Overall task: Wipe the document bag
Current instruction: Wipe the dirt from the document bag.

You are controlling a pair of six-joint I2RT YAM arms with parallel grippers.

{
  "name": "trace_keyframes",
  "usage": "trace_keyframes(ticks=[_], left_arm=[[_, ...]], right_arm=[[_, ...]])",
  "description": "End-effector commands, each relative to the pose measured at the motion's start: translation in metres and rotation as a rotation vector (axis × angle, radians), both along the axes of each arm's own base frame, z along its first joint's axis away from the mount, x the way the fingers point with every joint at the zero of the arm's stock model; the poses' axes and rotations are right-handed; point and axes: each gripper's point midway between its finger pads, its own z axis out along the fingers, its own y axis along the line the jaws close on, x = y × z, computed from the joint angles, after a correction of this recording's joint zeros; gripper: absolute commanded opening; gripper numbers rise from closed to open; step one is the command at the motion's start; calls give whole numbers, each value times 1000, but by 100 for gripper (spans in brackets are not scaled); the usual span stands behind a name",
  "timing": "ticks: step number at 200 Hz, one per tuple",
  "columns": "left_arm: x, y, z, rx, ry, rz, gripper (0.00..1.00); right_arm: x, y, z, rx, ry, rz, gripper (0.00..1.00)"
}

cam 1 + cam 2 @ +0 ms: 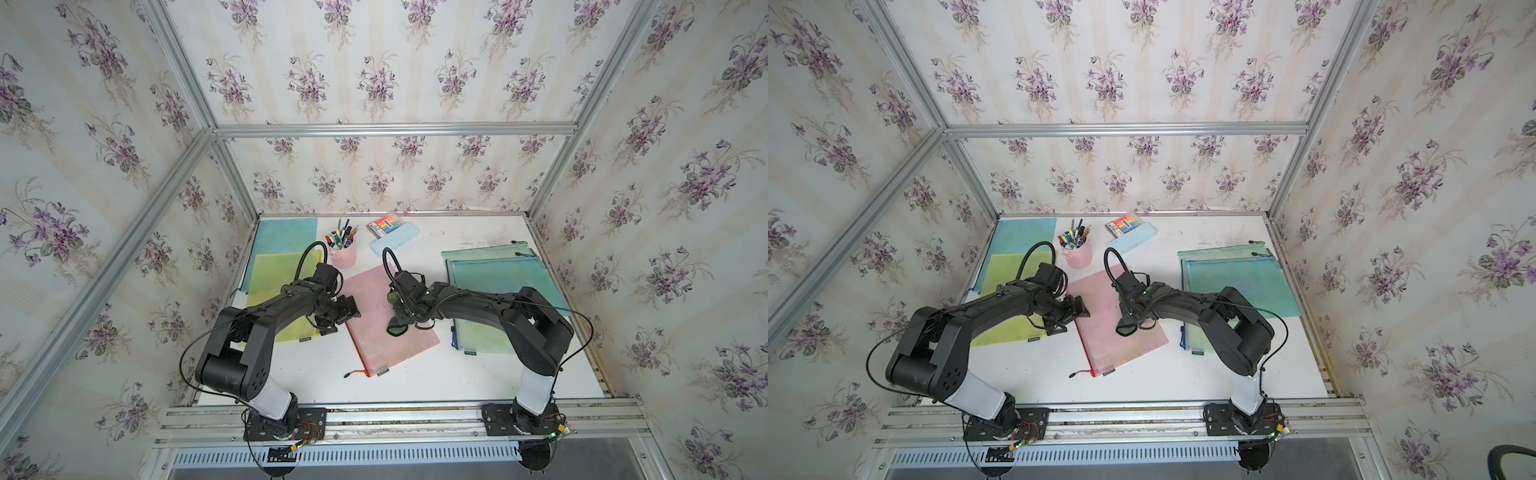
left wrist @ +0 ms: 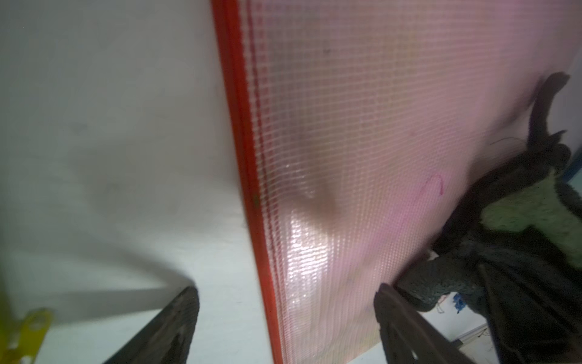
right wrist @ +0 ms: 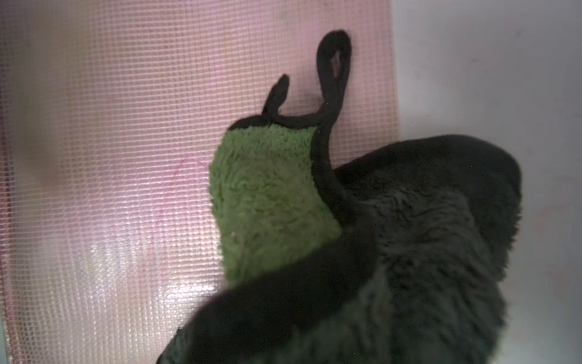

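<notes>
Largely, bunched cloth point(image 3: 274, 195) hides the right claw point(image 1: 400, 318).

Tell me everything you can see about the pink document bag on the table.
The pink document bag is a translucent, grid-reinforced plastic pouch, lying flat and angled on the white table. A red zipper edge runs along one long side, with a pull cord at its near end. A faint magenta scribble marks it. A green-and-black cloth rests on it; the open left pincer hangs over the zipper edge.
</notes>
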Motion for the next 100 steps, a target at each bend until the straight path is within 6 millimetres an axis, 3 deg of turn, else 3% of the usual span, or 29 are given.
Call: trace_keyframes(ticks=[1,38,70,100], left_arm=[[28,-12,-10,-51,-75,-1,86],[54,-38,-6,-194,-141,5,83],[75,-49,23,-267,-250,0,82],[98,-44,53,-278,-350,-20,84]], right_arm=[[-6,1,-11,14,32,-12,22],[-15,-5,-27,-6,74,-15,22],[-21,-10,-37,-28,105,-14,22],[-25,-13,-45,-45,123,-17,22]])
